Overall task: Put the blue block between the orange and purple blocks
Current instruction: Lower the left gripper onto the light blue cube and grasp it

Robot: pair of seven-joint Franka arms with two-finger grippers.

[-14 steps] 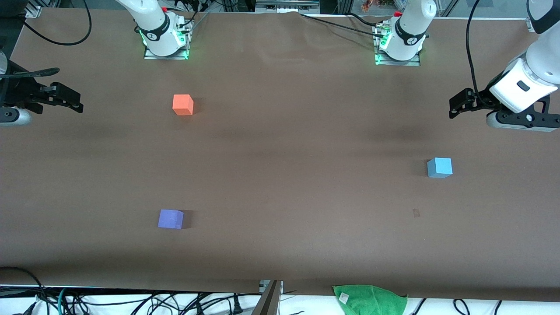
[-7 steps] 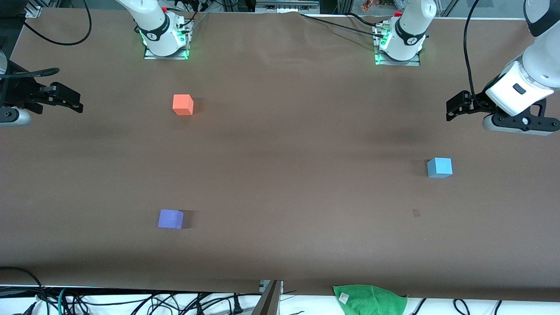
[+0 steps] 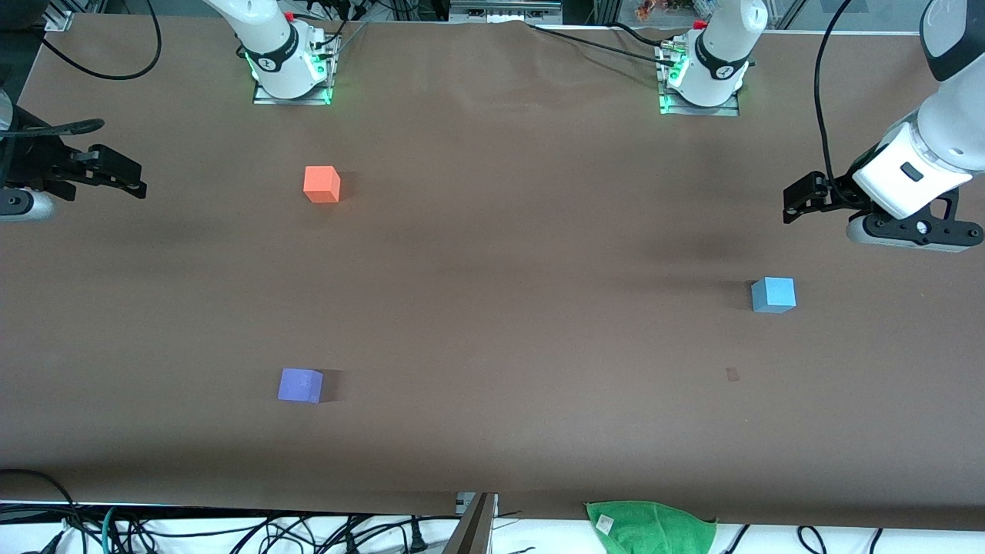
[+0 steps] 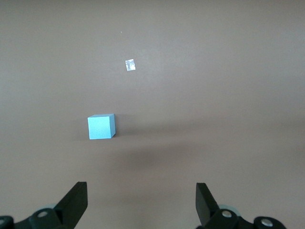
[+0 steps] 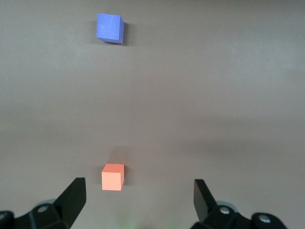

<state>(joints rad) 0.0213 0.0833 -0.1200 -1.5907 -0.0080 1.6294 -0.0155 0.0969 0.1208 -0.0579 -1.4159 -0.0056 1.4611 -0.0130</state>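
Note:
The sky-blue block [image 3: 773,295] rests on the brown table toward the left arm's end. The orange block [image 3: 322,185] and the purple block [image 3: 300,385] lie toward the right arm's end, far apart, the purple one nearer the front camera. My left gripper [image 3: 802,198] hangs open and empty over bare table, short of the blue block [image 4: 101,127], which shows ahead of its spread fingers [image 4: 76,202]. My right gripper [image 3: 115,174] waits open at the table's edge. Its wrist view holds the orange block [image 5: 113,177] and the purple block [image 5: 110,27].
A green cloth [image 3: 650,527] lies at the table's front edge. A small pale mark [image 3: 732,375] sits on the table nearer the front camera than the blue block. The two arm bases [image 3: 288,65] stand along the back edge, with cables around them.
My left gripper has drifted a little toward the blue block. The right arm and all three blocks have stayed put.

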